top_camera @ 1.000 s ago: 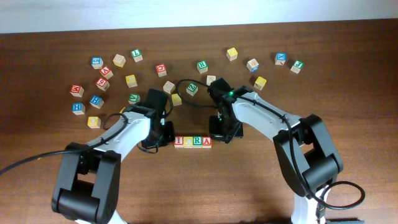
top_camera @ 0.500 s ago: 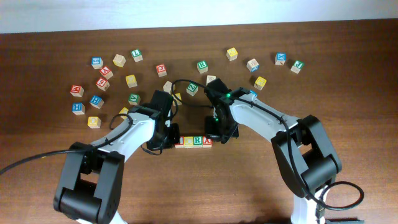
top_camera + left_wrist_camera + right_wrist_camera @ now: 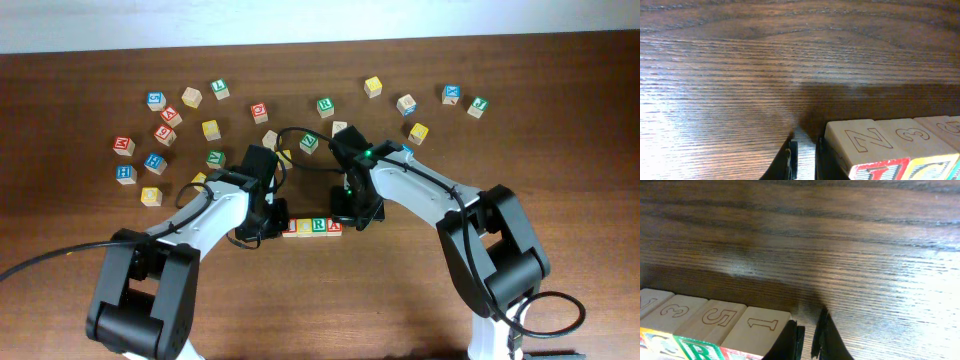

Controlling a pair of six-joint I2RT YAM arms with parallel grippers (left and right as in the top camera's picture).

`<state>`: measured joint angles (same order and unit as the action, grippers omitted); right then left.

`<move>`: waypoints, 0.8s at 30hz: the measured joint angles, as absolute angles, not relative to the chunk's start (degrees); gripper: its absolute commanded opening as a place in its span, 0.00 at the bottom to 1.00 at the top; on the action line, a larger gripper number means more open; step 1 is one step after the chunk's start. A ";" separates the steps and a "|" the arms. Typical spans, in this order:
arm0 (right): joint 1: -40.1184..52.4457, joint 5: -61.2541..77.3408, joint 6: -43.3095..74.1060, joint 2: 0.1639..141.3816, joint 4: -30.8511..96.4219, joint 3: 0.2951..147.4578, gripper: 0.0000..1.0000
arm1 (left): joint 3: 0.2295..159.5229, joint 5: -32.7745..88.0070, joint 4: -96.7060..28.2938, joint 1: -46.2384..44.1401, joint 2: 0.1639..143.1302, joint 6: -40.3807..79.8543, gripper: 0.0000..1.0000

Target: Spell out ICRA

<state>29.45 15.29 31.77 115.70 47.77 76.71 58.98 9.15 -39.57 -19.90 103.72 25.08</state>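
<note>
Four cubes stand in a touching row on the table: red I (image 3: 290, 228), yellow C (image 3: 304, 227), green R (image 3: 318, 227), red A (image 3: 333, 227). My left gripper (image 3: 272, 222) is at the row's left end, against the I cube (image 3: 860, 145). Its jaws are shut to a narrow slit with nothing between them (image 3: 806, 162). My right gripper (image 3: 351, 214) is at the right end, against the A cube (image 3: 757, 330). It is also shut to a slit and empty (image 3: 809, 340). The R cube (image 3: 715, 320) and C cube (image 3: 675, 311) show beside A.
Many loose alphabet cubes lie scattered along the far half of the table, among them a blue one (image 3: 154, 161), a yellow one (image 3: 210, 129) and a green one (image 3: 310, 143) just behind the arms. A white wall edge (image 3: 320, 20) runs along the back.
My left gripper has moved right up to the I cube and my right gripper has shifted slightly left to the A cube. Almost nothing has moved in the last half second.
</note>
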 measured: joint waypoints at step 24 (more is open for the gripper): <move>29.52 14.55 32.29 115.66 48.95 76.75 0.12 | 59.27 0.97 -41.10 -20.29 103.50 25.08 0.13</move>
<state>29.52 14.55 32.29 115.66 48.95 76.75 59.27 0.97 -41.10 -20.29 103.50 25.08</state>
